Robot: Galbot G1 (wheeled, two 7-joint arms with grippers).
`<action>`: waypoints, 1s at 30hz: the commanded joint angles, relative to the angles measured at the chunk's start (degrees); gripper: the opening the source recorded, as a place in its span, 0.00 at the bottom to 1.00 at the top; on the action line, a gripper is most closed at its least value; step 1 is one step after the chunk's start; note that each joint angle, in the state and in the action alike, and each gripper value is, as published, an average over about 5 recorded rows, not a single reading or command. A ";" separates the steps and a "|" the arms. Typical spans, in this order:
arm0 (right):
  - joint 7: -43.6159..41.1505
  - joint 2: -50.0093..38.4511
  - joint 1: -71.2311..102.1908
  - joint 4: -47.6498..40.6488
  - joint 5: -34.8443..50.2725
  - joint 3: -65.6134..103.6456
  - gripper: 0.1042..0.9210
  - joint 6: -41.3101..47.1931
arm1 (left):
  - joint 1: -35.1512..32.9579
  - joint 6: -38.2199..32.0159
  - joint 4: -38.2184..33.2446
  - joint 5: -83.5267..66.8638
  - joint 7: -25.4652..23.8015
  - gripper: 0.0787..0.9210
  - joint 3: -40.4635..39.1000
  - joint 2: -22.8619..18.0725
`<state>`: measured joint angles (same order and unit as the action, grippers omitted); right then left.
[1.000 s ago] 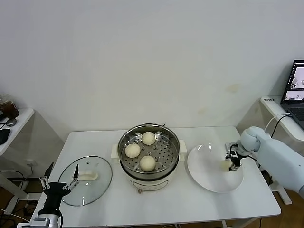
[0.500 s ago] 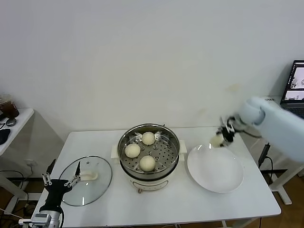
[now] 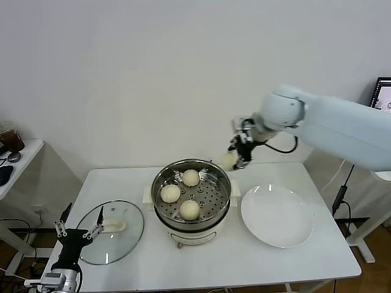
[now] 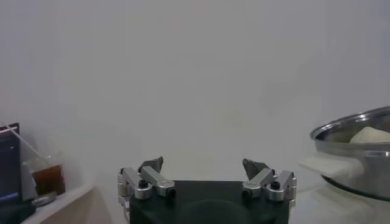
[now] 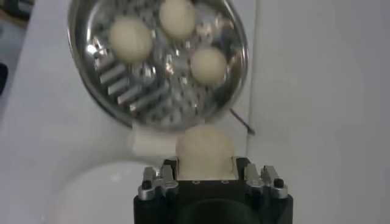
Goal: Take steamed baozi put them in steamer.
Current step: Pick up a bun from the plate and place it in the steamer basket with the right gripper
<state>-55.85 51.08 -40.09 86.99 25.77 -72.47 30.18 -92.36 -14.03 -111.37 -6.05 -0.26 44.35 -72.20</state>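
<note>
The steamer (image 3: 214,210) stands mid-table, shiny steel on a white base, with three cream-white baozi (image 3: 190,209) on its perforated tray. My right gripper (image 3: 234,157) is shut on the fourth baozi (image 3: 230,161) and holds it in the air above the steamer's far right rim. In the right wrist view the held baozi (image 5: 205,148) sits between the jaws, with the steamer (image 5: 122,97) and its three buns below. My left gripper (image 3: 78,232) is open and empty, parked low at the front left beside the glass lid; it also shows in the left wrist view (image 4: 203,165).
A round glass lid (image 3: 131,235) with a white handle lies on the table left of the steamer. A flat white plate (image 3: 277,215), with nothing on it, lies to the steamer's right. A side table with a cup (image 3: 11,139) stands far left.
My right gripper has lifted the baozi off the white plate and carried it up and left to above the steamer's rim. The left arm has barely moved.
</note>
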 commanded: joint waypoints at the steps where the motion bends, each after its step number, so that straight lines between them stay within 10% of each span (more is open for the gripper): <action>1: 7.62 12.29 2.05 -0.04 9.55 -5.56 0.56 10.14 | -0.53 -0.19 0.09 0.14 0.03 0.88 0.03 -0.16; 30: 8.03 14.86 15.28 -10.74 -1.56 -0.82 0.58 9.38 | -0.08 -0.25 0.75 0.14 0.08 0.88 0.15 -0.61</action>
<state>-48.41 65.35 -26.55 77.12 24.62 -74.09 38.89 -92.44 -14.28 -110.58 -5.92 -0.19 44.48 -72.78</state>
